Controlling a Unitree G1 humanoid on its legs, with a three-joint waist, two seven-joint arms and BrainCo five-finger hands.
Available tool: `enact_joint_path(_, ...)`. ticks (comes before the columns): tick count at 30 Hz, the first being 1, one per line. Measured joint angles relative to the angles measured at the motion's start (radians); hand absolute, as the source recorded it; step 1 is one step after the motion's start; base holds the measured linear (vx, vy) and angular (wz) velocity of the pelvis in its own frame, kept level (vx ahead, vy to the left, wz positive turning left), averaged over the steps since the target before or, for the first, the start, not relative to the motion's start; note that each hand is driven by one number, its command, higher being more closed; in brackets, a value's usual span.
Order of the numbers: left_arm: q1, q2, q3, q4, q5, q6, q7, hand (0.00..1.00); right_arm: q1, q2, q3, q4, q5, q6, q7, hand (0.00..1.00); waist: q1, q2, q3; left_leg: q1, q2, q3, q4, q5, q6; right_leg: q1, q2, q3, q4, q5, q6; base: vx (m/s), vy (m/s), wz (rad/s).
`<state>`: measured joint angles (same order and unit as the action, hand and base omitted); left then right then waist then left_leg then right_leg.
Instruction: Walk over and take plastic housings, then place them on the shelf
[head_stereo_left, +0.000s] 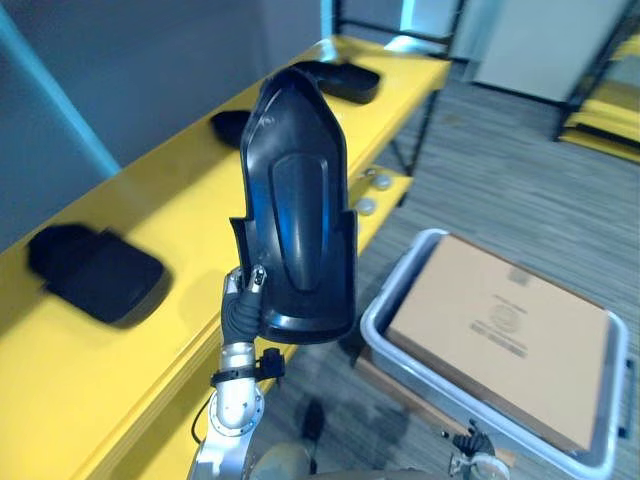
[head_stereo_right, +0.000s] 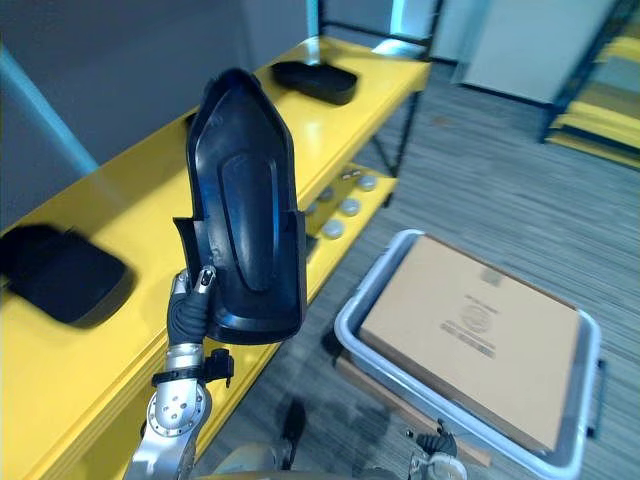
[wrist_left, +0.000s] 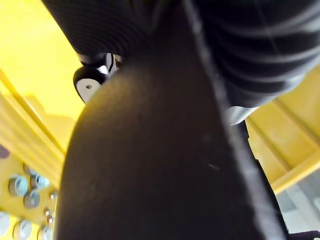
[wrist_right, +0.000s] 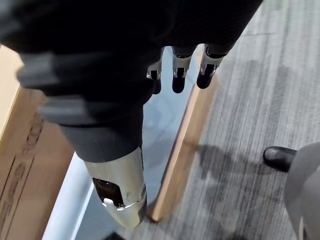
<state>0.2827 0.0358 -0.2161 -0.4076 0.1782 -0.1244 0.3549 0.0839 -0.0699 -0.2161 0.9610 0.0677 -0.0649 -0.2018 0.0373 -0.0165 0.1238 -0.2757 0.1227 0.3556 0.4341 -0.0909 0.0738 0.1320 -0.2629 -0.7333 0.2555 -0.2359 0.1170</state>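
Observation:
My left hand (head_stereo_left: 241, 312) is shut on the lower end of a black plastic housing (head_stereo_left: 298, 200). It holds the long curved shell upright, above the front edge of the yellow shelf (head_stereo_left: 150, 200). In the left wrist view the housing (wrist_left: 150, 165) sits close against the hand's dark cover. Three more black housings lie on the shelf: one near left (head_stereo_left: 95, 272), one partly hidden behind the held one (head_stereo_left: 230, 127), and one at the far end (head_stereo_left: 340, 78). My right hand (wrist_right: 179, 75) hangs low beside the tote, fingers relaxed and holding nothing.
A grey tote (head_stereo_left: 385, 300) holding a cardboard box (head_stereo_left: 500, 325) stands on the carpet to the right, resting on a wooden board (wrist_right: 185, 145). A lower yellow shelf level carries several round metal parts (head_stereo_left: 367, 205). Another yellow rack (head_stereo_left: 600, 120) stands at the far right.

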Motion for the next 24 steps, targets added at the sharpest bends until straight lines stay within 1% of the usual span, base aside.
enact_joint_path(1, -0.005, -0.002, -0.008, 0.001, -0.011, -0.013, 0.0, 1.0, -0.002, -0.005, -0.001, 0.007, 0.0, 0.001, -0.004, 0.0, -0.011, 0.024, -0.01, 0.012, -0.009, -0.034, -0.021, -0.056, -0.046, 0.012, -0.003, -0.016, 0.012, -0.011, 0.018, 0.03, 0.156, 0.57)
enact_joint_path(2, -0.014, 0.0, -0.009, 0.004, -0.012, -0.017, 0.003, 1.0, -0.003, -0.003, -0.001, 0.014, 0.0, 0.004, -0.011, 0.0, -0.02, 0.023, -0.012, 0.018, -0.034, -0.049, -0.042, -0.062, -0.043, 0.02, -0.012, -0.028, 0.017, -0.011, 0.026, 0.07, 0.207, 0.79)
enact_joint_path(3, -0.041, 0.01, -0.009, 0.012, -0.016, -0.017, 0.004, 1.0, -0.003, 0.015, 0.002, 0.03, 0.0, 0.005, -0.012, 0.0, -0.024, 0.001, -0.018, 0.022, -0.074, -0.057, -0.078, -0.042, -0.022, 0.022, -0.033, -0.054, 0.005, 0.003, 0.022, 0.14, 0.23, 0.58)
enact_joint_path(4, -0.066, 0.007, -0.002, 0.016, -0.023, -0.016, 0.014, 1.0, -0.018, 0.028, 0.004, 0.048, 0.0, 0.009, -0.011, 0.0, -0.019, -0.009, -0.015, 0.015, -0.092, -0.066, -0.081, -0.039, -0.016, 0.027, -0.039, -0.061, -0.007, 0.026, 0.022, 0.16, 0.22, 0.5)
enact_joint_path(5, -0.072, 0.002, 0.004, 0.016, -0.031, -0.016, 0.019, 1.0, -0.026, 0.029, 0.005, 0.049, 0.0, 0.014, -0.011, 0.0, -0.02, -0.009, -0.014, 0.007, -0.098, -0.075, -0.068, -0.043, -0.009, 0.032, -0.042, -0.064, -0.001, 0.032, 0.013, 0.17, 0.211, 0.45)
enact_joint_path(6, -0.082, -0.004, 0.015, 0.018, -0.037, -0.014, 0.02, 1.0, -0.037, 0.028, 0.004, 0.046, -0.001, 0.016, -0.011, 0.0, -0.027, -0.009, -0.01, 0.01, -0.114, -0.096, -0.047, -0.057, 0.01, 0.041, -0.064, -0.069, 0.049, 0.036, 0.007, 0.12, 0.169, 0.66)
enact_joint_path(7, -0.089, -0.003, 0.011, 0.019, -0.04, -0.013, 0.02, 1.0, -0.035, 0.023, 0.001, 0.045, -0.002, 0.018, -0.011, 0.0, -0.026, -0.009, -0.007, 0.032, -0.132, -0.122, -0.047, -0.068, 0.022, 0.031, -0.095, -0.029, 0.145, 0.041, -0.035, 0.11, 0.158, 0.71)
enact_joint_path(8, -0.089, -0.005, 0.006, 0.02, -0.04, -0.013, 0.021, 1.0, -0.035, 0.02, -0.003, 0.044, -0.002, 0.017, -0.011, 0.0, -0.03, -0.003, -0.004, 0.052, -0.138, -0.146, -0.064, -0.074, 0.024, 0.009, -0.098, 0.038, 0.21, 0.037, -0.104, 0.07, 0.114, 0.82)
enact_joint_path(9, -0.09, 0.002, 0.005, 0.023, -0.04, -0.013, 0.025, 1.0, -0.033, 0.025, -0.003, 0.045, -0.002, 0.017, -0.01, 0.0, -0.042, 0.001, -0.001, 0.083, -0.141, -0.183, -0.091, -0.072, 0.022, -0.032, -0.042, 0.233, 0.245, -0.025, -0.105, 0.06, 0.056, 0.86)
enact_joint_path(10, -0.09, 0.004, 0.005, 0.026, -0.04, -0.013, 0.036, 1.0, -0.031, 0.03, -0.001, 0.044, -0.001, 0.017, -0.01, 0.0, -0.048, 0.002, 0.0, 0.114, -0.15, -0.219, -0.124, -0.068, 0.01, -0.074, 0.031, 0.412, 0.247, -0.067, -0.094, 0.05, 0.04, 0.82)
enact_joint_path(11, -0.089, 0.004, 0.005, 0.026, -0.039, -0.013, 0.041, 1.0, -0.03, 0.033, -0.001, 0.044, -0.001, 0.018, -0.01, 0.0, -0.047, 0.002, 0.0, 0.129, -0.157, -0.231, -0.143, -0.064, 0.001, -0.1, 0.06, 0.484, 0.247, -0.082, -0.088, 0.08, 0.009, 0.69)
enact_joint_path(12, -0.089, 0.003, 0.003, 0.026, -0.039, -0.013, 0.046, 1.0, -0.025, 0.037, -0.001, 0.034, 0.0, 0.018, -0.01, 0.0, -0.048, -0.009, -0.003, 0.155, -0.168, -0.264, -0.171, -0.052, -0.005, -0.149, 0.108, 0.595, 0.249, -0.099, -0.084, 0.07, -0.019, 0.73)
enact_joint_path(13, -0.089, 0.004, -0.007, 0.026, -0.037, -0.014, 0.047, 1.0, -0.004, 0.047, 0.0, 0.006, 0.0, 0.019, -0.011, 0.0, -0.052, -0.006, -0.002, 0.167, -0.178, -0.297, -0.184, -0.045, -0.011, -0.209, 0.149, 0.669, 0.264, -0.104, -0.085, 0.07, -0.035, 0.82)
enact_joint_path(14, -0.089, 0.003, -0.014, 0.026, -0.037, -0.014, 0.048, 1.0, 0.008, 0.052, 0.003, -0.006, 0.0, 0.019, -0.011, 0.0, -0.052, -0.006, -0.002, 0.169, -0.184, -0.322, -0.183, -0.045, -0.012, -0.237, 0.168, 0.702, 0.274, -0.104, -0.084, 0.06, -0.065, 1.04)
enact_joint_path(15, -0.088, -0.001, -0.027, 0.026, -0.035, -0.014, 0.05, 1.0, 0.025, 0.063, 0.006, -0.038, 0.011, 0.019, -0.011, 0.0, -0.054, -0.013, -0.005, 0.173, -0.197, -0.362, -0.18, -0.045, -0.015, -0.283, 0.199, 0.769, 0.285, -0.103, -0.083, 0.05, -0.07, 0.93)
enact_joint_path(16, -0.087, -0.004, -0.033, 0.026, -0.032, -0.014, 0.052, 1.0, 0.035, 0.063, 0.009, -0.052, 0.01, 0.018, -0.012, 0.0, -0.059, -0.015, -0.003, 0.171, -0.202, -0.376, -0.175, -0.046, -0.019, -0.297, 0.206, 0.795, 0.281, -0.102, -0.08, 0.05, -0.118, 1.3)
enact_joint_path(17, -0.085, -0.01, -0.048, 0.024, -0.027, -0.014, 0.058, 1.0, 0.051, 0.063, 0.025, -0.074, 0.009, 0.019, -0.012, 0.0, -0.07, -0.024, 0.0, 0.17, -0.223, -0.411, -0.159, -0.054, -0.024, -0.301, 0.205, 0.828, 0.239, -0.077, -0.059, 0.06, -0.161, 1.3)
enact_joint_path(18, -0.082, -0.021, -0.056, 0.023, -0.025, -0.015, 0.059, 1.0, 0.066, 0.065, 0.032, -0.085, 0.011, 0.019, -0.011, 0.0, -0.067, -0.051, -0.004, 0.172, -0.244, -0.439, -0.132, -0.069, -0.03, -0.29, 0.179, 0.812, 0.209, -0.005, -0.058, 0.11, -0.232, 1.22)
enact_joint_path(19, -0.072, -0.034, -0.057, 0.022, -0.025, -0.015, 0.059, 1.0, 0.066, 0.063, 0.032, -0.085, 0.01, 0.021, -0.011, 0.0, -0.062, -0.042, -0.007, 0.172, -0.238, -0.452, -0.122, -0.077, -0.037, -0.285, 0.181, 0.79, 0.204, -0.009, -0.063, 0.14, -0.208, 0.76)
enact_joint_path(20, -0.05, -0.052, -0.058, 0.017, -0.018, -0.017, 0.06, 1.0, 0.068, 0.063, 0.035, -0.085, 0.009, 0.024, -0.011, 0.0, -0.042, -0.029, -0.014, 0.164, -0.207, -0.447, -0.114, -0.086, -0.048, -0.265, 0.199, 0.766, 0.167, -0.003, -0.069, 0.14, -0.201, 0.35)
enact_joint_path(21, -0.041, -0.057, -0.057, 0.015, -0.018, -0.018, 0.061, 1.0, 0.07, 0.063, 0.044, -0.085, 0.009, 0.024, -0.011, 0.0, -0.027, -0.016, -0.02, 0.158, -0.186, -0.441, -0.114, -0.089, -0.053, -0.252, 0.212, 0.751, 0.139, 0.011, -0.083, 0.13, -0.183, 0.34)
enact_joint_path(22, -0.037, -0.058, -0.056, 0.014, -0.018, -0.019, 0.06, 1.0, 0.073, 0.063, 0.057, -0.084, 0.009, 0.026, -0.011, 0.0, -0.021, -0.008, -0.024, 0.153, -0.157, -0.429, -0.114, -0.088, -0.056, -0.235, 0.222, 0.723, 0.109, 0.023, -0.095, 0.13, -0.192, 0.37)
enact_joint_path(23, -0.036, -0.06, -0.056, 0.014, -0.018, -0.019, 0.059, 1.0, 0.073, 0.063, 0.066, -0.084, 0.009, 0.026, -0.01, 0.0, -0.022, -0.007, -0.024, 0.154, -0.145, -0.425, -0.114, -0.085, -0.062, -0.228, 0.226, 0.704, 0.097, 0.028, -0.099, 0.15, -0.22, 0.52)
enact_joint_path(24, -0.034, -0.065, -0.057, 0.014, -0.019, -0.018, 0.058, 1.0, 0.073, 0.064, 0.069, -0.084, 0.008, 0.027, -0.011, 0.0, -0.021, -0.01, -0.025, 0.155, -0.131, -0.423, -0.121, -0.075, -0.077, -0.215, 0.232, 0.681, 0.081, 0.031, -0.103, 0.12, -0.171, 0.45)
